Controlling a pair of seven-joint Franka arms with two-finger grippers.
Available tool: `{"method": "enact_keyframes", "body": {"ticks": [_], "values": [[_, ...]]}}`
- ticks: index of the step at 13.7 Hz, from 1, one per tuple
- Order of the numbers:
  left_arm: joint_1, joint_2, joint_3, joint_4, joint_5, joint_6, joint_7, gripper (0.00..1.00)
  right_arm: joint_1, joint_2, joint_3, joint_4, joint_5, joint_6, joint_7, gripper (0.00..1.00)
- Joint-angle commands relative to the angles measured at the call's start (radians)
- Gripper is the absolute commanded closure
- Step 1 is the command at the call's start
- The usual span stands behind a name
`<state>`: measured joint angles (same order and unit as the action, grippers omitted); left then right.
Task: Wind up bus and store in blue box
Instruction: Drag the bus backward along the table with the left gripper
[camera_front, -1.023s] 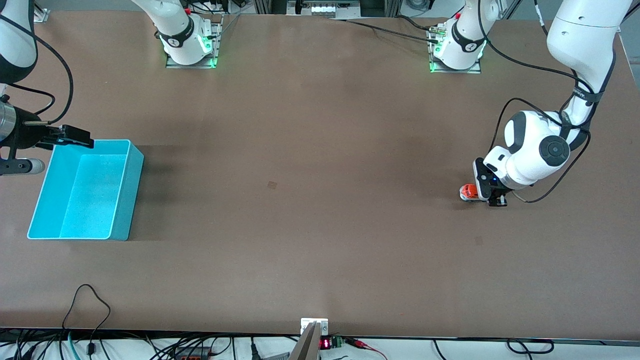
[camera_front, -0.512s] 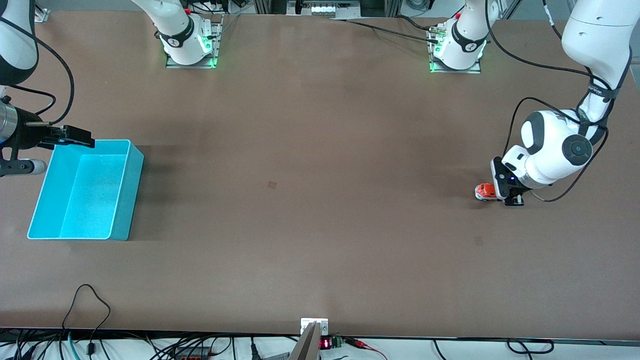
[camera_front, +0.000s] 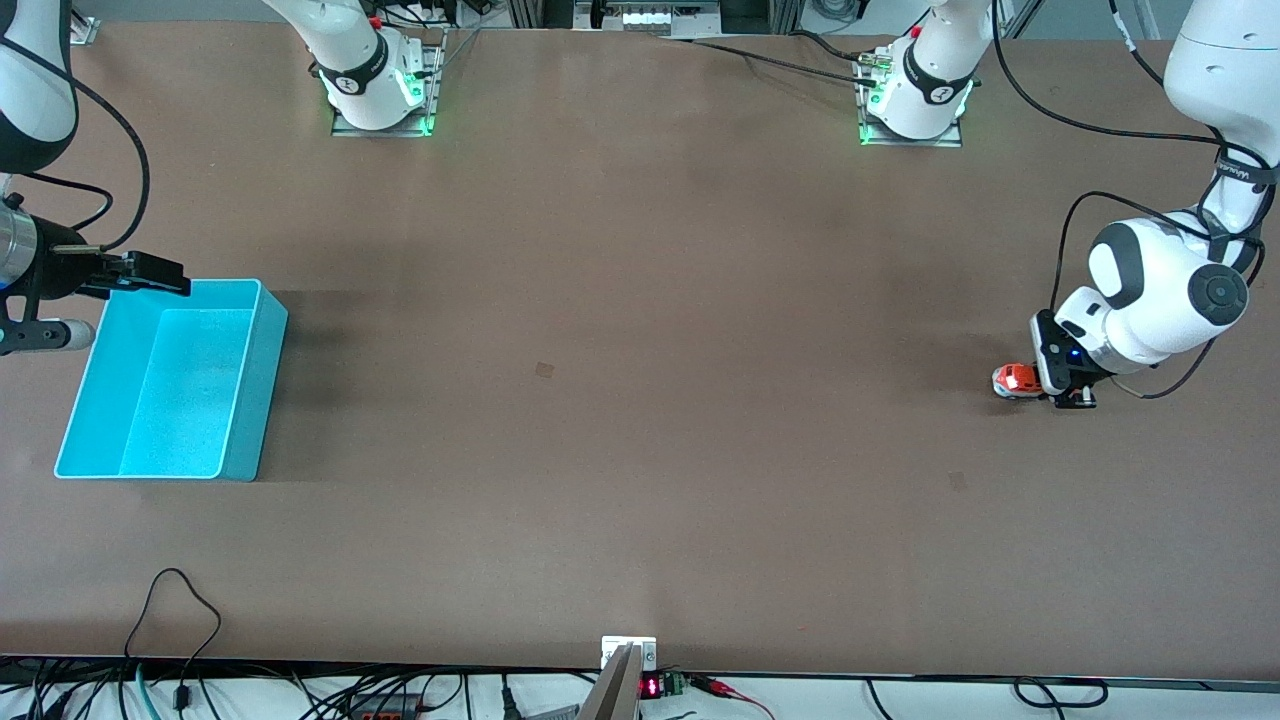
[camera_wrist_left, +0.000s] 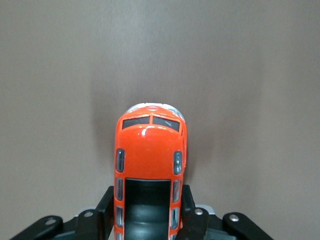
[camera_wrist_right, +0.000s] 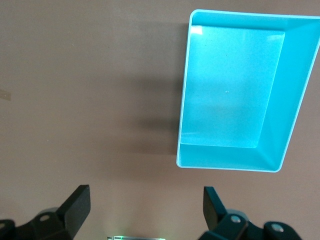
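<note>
The small orange bus (camera_front: 1016, 380) rests on the table near the left arm's end. My left gripper (camera_front: 1050, 385) is shut on its rear half. In the left wrist view the bus (camera_wrist_left: 150, 165) fills the middle, its dark roof panel between my black fingers (camera_wrist_left: 106, 210), its nose pointing away from the gripper. The light cyan-blue box (camera_front: 175, 385) stands empty at the right arm's end of the table. My right gripper (camera_front: 150, 272) is open and empty, held over the box's corner nearest the robots' bases. The right wrist view shows the box (camera_wrist_right: 235, 95) and wide-apart fingers (camera_wrist_right: 77, 202).
The brown table (camera_front: 620, 400) stretches bare between the bus and the box. Both arm bases (camera_front: 380, 85) stand along the table's edge farthest from the front camera. Cables hang along the edge nearest that camera (camera_front: 180, 600).
My left gripper has dragged the bus along the table toward the left arm's end, away from the box. The right arm has not moved.
</note>
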<state>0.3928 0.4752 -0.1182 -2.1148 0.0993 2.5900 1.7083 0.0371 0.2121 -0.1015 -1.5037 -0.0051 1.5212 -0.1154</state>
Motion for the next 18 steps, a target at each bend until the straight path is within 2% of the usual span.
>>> {"method": "enact_keyframes", "body": {"ticks": [1,7,8,9,10,14,16,18], "values": [[0.05,0.052,-0.004,0.009,0.014,-0.019,0.022,0.58,-0.009,-0.004,0.006,0.005,0.002,-0.015,-0.01,0.0],[0.086,0.056,0.005,0.025,0.016,-0.019,0.102,0.57,-0.009,-0.004,0.006,0.005,0.002,-0.018,-0.01,0.0],[0.086,0.049,0.005,0.025,0.016,-0.019,0.112,0.46,-0.009,-0.004,0.006,0.005,0.002,-0.019,-0.01,0.0],[0.084,0.034,-0.003,0.029,0.014,-0.046,0.113,0.16,-0.009,-0.004,0.006,0.005,0.002,-0.019,-0.01,0.0],[0.08,0.013,-0.008,0.048,0.014,-0.101,0.111,0.0,-0.009,-0.004,0.006,0.005,0.002,-0.019,-0.01,0.0],[0.064,-0.058,-0.087,0.195,0.014,-0.4,0.097,0.0,-0.009,-0.004,0.006,0.005,0.002,-0.019,-0.01,0.0],[0.029,-0.084,-0.092,0.22,0.014,-0.473,0.085,0.0,-0.009,-0.004,0.006,0.005,0.002,-0.019,-0.01,0.0],[-0.005,-0.098,-0.097,0.22,0.014,-0.484,0.08,0.0,-0.009,-0.004,0.006,0.005,0.002,-0.019,-0.01,0.0]]}}
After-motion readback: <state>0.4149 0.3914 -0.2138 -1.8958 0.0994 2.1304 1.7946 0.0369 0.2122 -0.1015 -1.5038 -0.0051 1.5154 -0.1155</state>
